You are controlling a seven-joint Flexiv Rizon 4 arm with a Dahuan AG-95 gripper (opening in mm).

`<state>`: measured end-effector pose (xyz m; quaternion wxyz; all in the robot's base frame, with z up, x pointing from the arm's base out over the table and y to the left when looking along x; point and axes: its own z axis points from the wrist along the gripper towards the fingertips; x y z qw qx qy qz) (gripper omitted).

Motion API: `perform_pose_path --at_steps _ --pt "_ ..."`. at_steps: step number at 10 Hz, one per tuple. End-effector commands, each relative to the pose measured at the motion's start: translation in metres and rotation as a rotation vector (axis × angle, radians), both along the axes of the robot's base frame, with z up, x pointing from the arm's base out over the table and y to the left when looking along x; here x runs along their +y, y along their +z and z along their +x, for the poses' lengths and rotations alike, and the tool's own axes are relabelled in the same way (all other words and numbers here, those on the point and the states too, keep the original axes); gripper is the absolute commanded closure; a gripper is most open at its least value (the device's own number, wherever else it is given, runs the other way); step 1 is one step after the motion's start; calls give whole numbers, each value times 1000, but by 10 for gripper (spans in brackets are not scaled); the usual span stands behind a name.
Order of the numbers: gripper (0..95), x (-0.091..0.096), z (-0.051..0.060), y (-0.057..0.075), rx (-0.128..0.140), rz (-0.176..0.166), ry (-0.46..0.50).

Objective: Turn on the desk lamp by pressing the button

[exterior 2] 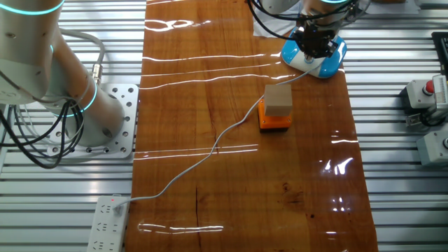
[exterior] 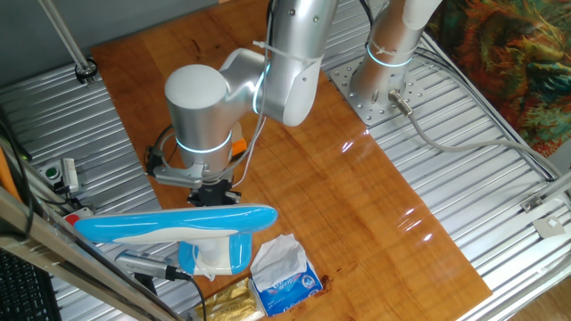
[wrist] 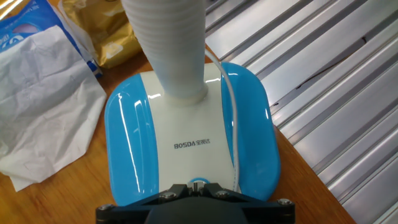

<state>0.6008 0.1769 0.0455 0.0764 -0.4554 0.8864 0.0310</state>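
One fixed view: the silver robot arm (exterior: 234, 89) reached down over the wooden table (exterior: 339, 196), its black gripper (exterior: 214, 193) just behind the long flat oval head of the glossy light-blue and white plastic desk lamp (exterior: 178, 223), which stood near the table's edge. A blue-and-white tissue packet (exterior: 284, 276) lay just beside the lamp's body.

The other fixed view: the gripper (exterior 2: 315, 42) was right over the desk lamp (exterior 2: 329, 64) at the table's far end; the lamp's thin white cord (exterior 2: 210, 150) ran across the wood to a white power strip (exterior 2: 108, 220). An orange block with a tan top (exterior 2: 276, 106) sat near the lamp.

Hand view: the lamp's blue-and-white base (wrist: 186, 149) filled the frame, white neck (wrist: 171, 50) rising from it; the small round button (wrist: 198, 183) sat at the gripper's (wrist: 196, 202) dark edge.

Gripper state: closed.
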Motion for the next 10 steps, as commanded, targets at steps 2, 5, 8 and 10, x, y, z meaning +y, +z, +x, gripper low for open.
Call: perform_pose_path --at_steps 2,5,8,10 --pt "950 -1 0 -1 -4 -6 5" --pt "950 -2 0 -2 -8 -6 1" --pt "950 -3 0 -1 -10 -6 -1" --pt "950 -3 0 -2 -13 -4 -4"
